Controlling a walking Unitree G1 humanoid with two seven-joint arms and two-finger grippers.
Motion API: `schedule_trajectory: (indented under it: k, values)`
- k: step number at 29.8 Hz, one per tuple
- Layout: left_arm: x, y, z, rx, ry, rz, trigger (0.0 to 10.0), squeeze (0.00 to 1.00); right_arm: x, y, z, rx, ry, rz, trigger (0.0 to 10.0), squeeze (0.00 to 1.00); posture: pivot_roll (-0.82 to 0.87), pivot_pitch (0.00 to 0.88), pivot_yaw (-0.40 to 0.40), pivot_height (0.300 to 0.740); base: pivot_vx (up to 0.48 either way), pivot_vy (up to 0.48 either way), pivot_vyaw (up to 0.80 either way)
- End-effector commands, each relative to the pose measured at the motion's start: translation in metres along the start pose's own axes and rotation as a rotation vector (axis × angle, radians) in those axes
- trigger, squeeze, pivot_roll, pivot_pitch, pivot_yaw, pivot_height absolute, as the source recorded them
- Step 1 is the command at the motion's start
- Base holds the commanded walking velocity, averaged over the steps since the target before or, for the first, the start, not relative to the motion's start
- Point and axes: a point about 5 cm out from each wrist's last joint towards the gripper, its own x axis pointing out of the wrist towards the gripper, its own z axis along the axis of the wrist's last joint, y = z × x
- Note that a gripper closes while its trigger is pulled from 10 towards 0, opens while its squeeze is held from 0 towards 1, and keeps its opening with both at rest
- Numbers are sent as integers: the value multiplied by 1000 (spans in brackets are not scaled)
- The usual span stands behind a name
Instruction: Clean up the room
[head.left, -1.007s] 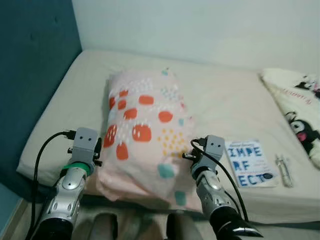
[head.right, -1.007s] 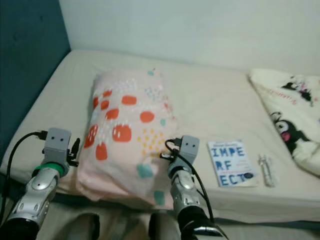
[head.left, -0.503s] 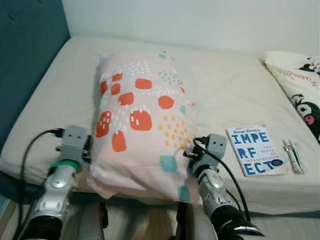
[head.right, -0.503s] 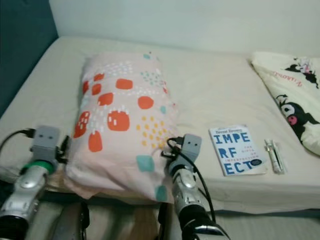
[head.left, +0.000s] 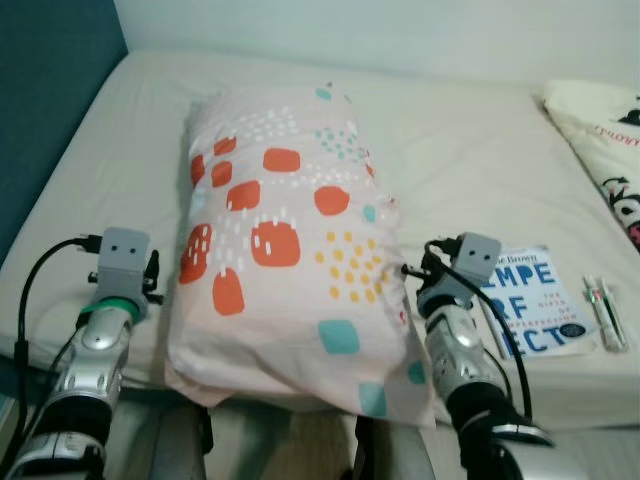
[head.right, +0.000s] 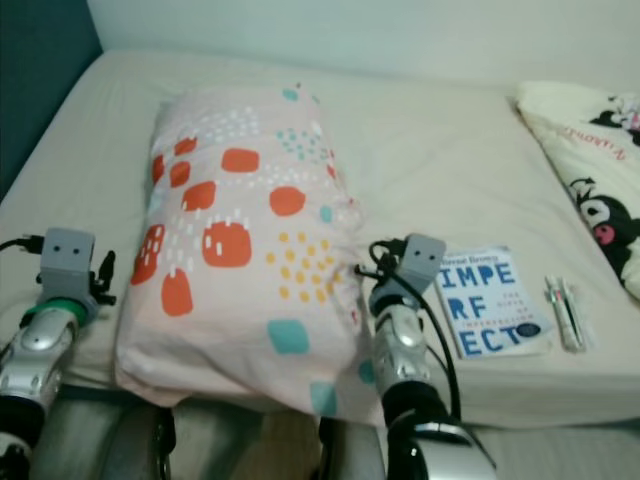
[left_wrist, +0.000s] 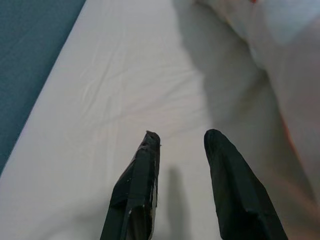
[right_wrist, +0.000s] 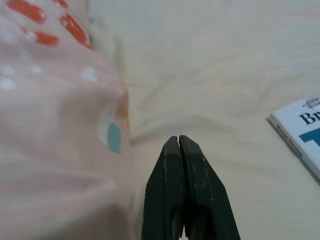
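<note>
A pink pillow (head.left: 290, 250) with orange, yellow and teal patches lies lengthwise on the cream bed (head.left: 150, 130), its near end hanging over the front edge. My left gripper (left_wrist: 182, 137) hovers open and empty over the sheet, just off the pillow's left side. My left wrist (head.left: 120, 265) is near the bed's front edge. On the pillow's right side my right gripper (right_wrist: 178, 139) is shut on nothing, low over the sheet between the pillow and a book. My right wrist (head.left: 470, 260) is close to the pillow's edge.
A blue and white book (head.left: 535, 310) lies to the right of my right arm, with two pens (head.left: 608, 315) beyond it. A cream blanket with a black cartoon figure (head.right: 600, 160) is at the far right. A teal headboard (head.left: 50, 100) borders the bed's left side.
The view has moved closer to the bed and a little right. Both wrists now stand slightly farther out from the pillow's sides.
</note>
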Motion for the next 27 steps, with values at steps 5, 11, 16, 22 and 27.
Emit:
schedule_trajectory:
  k: [5, 11, 16, 22, 27]
  values:
    - [2, 17, -11, -6, 64, 57, 10000, 0, 1, -6, -4, -43, 42, 0, 10000, 0, 63, 144, 27, 546, 0, 0, 0]
    - [12, 10, 7, -22, 11, 29, 10000, 0, 4, 8, -2, -6, 50, 50, 10000, 0, 61, 149, 35, 546, 0, 0, 0]
    - [16, -7, 13, 41, -5, -19, 10000, 0, 0, 28, -12, 6, 71, 129, 10000, 0, 67, 126, 38, 546, 0, 0, 0]
    - [14, -24, 6, 60, 33, -77, 10000, 0, -8, 48, -24, 19, 98, 191, 10000, 0, 71, 114, 40, 546, 0, 0, 0]
    - [3, -48, -14, 82, 102, -147, 10000, 0, -19, 76, -36, -32, 120, 302, 10000, 0, 52, 92, 44, 546, 0, 0, 0]
